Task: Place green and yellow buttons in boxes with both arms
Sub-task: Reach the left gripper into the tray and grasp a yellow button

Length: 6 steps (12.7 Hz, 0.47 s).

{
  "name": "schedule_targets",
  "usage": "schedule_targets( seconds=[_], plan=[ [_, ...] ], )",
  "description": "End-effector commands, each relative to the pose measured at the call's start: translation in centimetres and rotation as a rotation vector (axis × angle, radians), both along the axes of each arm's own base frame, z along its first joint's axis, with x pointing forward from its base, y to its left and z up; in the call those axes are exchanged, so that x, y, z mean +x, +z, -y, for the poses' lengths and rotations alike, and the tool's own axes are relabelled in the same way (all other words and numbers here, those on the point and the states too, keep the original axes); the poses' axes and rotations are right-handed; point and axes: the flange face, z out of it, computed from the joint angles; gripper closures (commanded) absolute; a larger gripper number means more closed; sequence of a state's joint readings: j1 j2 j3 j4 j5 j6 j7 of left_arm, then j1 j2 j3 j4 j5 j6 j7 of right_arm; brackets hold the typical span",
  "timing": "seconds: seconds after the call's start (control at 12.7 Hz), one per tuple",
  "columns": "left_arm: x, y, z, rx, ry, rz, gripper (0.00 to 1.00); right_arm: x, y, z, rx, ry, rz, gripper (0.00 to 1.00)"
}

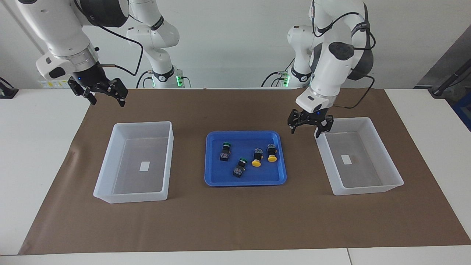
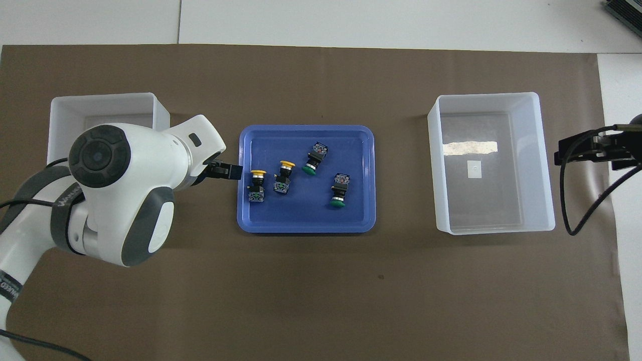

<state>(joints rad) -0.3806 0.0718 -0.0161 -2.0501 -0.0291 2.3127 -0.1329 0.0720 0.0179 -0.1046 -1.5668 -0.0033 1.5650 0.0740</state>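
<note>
While all four push-button switches lie in the shallow blue tray [image 1: 245,180] at mid-table on the brown mat [image 1: 235,224], both bins hold only a small white label each. Two yellow mushroom-cap buttons [image 1: 256,157] [image 1: 272,152] lie side by side toward the left arm's end of the tray, caps pointing away from the robots. Two green-cap buttons [image 1: 225,151] [image 1: 240,167] lie toward the right arm's end, caps pointing toward the robots, one nearer to the robots than its mate. Translucent white bin [image 1: 393,173] sits at the left arm's end of the mat; matching bin [image 1: 106,173] at the right arm's end, both well apart from the tray. Left gripper [image 1: 310,129] hangs in the air, fingers apart, nothing between them, over the mat between the tray's corner and the nearer rim of its bin, touching neither. Right gripper [image 1: 106,97] is raised, fingers apart and empty, over the mat's edge at the right arm's end of the table, clear of its bin. White arm bases with green lights [image 1: 178,80] stand at the robots' table edge.
</note>
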Motion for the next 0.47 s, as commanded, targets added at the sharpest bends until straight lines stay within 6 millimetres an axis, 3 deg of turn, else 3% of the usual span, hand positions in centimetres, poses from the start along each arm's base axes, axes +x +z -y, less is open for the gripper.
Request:
schedule_targets(
  seconds=[0.0,0.16,0.39],
  plan=[
    [-1.4,-1.9,0.9,-0.007,0.011,0.037,0.0,-0.9,0.3,0.2,-0.001,0.016,-0.01,0.0],
    [-1.5,-4.6,2.7,-0.009,0.018,0.024,0.0,-0.9,0.3,0.2,-0.001,0.019,-0.007,0.0],
    [-2.6,-7.0,4.2,-0.005,0.001,0.007,0.0,-1.1,-0.1,0.0,0.0,0.022,-0.014,0.0]
  ],
)
